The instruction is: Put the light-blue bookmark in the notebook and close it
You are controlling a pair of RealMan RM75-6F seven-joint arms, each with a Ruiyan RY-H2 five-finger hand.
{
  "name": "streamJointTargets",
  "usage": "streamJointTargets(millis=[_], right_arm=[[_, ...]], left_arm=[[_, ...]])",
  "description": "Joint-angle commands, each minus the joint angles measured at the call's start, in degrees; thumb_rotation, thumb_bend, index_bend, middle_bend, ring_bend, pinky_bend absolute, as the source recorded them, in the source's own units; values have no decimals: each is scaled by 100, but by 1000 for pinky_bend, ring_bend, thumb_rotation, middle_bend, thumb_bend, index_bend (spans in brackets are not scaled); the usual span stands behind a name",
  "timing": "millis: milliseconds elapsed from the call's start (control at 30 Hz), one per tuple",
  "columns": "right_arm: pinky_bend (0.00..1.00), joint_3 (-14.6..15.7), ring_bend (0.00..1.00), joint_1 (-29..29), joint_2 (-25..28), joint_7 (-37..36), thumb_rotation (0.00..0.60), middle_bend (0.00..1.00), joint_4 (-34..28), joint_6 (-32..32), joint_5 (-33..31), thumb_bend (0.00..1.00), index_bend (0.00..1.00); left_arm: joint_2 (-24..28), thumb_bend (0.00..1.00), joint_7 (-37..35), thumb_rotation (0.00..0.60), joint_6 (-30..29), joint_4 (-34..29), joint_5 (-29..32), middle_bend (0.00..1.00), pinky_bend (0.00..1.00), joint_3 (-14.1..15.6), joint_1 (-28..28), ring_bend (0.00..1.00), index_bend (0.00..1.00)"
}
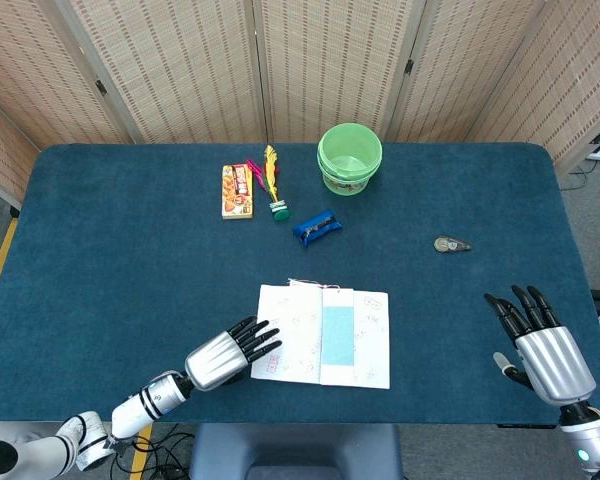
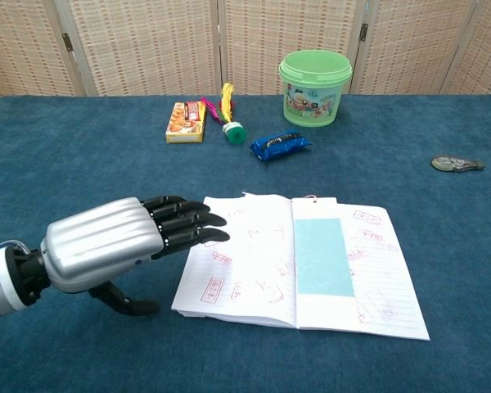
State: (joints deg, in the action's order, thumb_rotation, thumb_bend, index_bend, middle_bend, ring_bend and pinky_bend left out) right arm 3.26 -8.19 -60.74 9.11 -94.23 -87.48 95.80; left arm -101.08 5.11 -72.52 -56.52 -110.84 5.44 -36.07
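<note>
The notebook (image 1: 321,334) (image 2: 254,262) lies open on the blue table near the front edge. A light-blue bookmark (image 1: 337,335) (image 2: 320,255) rests flat on its right page beside the spine. My left hand (image 1: 225,356) (image 2: 119,246) hovers palm down at the notebook's left edge, fingers stretched over the left page and thumb hanging below, holding nothing. My right hand (image 1: 536,343) is open far to the right near the table's front corner, fingers spread, and is outside the chest view.
At the back stand a green bucket (image 1: 349,157) (image 2: 315,87), a blue packet (image 1: 316,227) (image 2: 279,145), a shuttlecock (image 1: 274,183) (image 2: 229,115) and an orange snack box (image 1: 238,190) (image 2: 186,121). A small grey tape dispenser (image 1: 451,244) (image 2: 457,163) lies to the right.
</note>
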Motion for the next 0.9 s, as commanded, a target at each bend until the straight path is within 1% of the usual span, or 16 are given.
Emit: streamJointTargets(millis=[33,233,633,900], right_arm=[[0,-14,0,17,-2,-21,600,202,17,11,-1,185,0],[0,-50,0,60,2,-64,600,202,40,10,9,185,0],[0,-110,0,173,21,-131,600,202,77,-37,-11,185,0],[0,-151,0,224,12,-168,600,202,104,-51,-28,185,0]], left_arm=[[-58,210,8,600,22,40,39,83,156,29,-16,87,83],[-179,210,42,600,45,69,89,82,156,73,-66,87,80],[-453,210,-89,600,112,249,293,80,156,33,-182,87,92],[-716,209,-505,600,-146,599,337,80,156,0,-227,87,175]])
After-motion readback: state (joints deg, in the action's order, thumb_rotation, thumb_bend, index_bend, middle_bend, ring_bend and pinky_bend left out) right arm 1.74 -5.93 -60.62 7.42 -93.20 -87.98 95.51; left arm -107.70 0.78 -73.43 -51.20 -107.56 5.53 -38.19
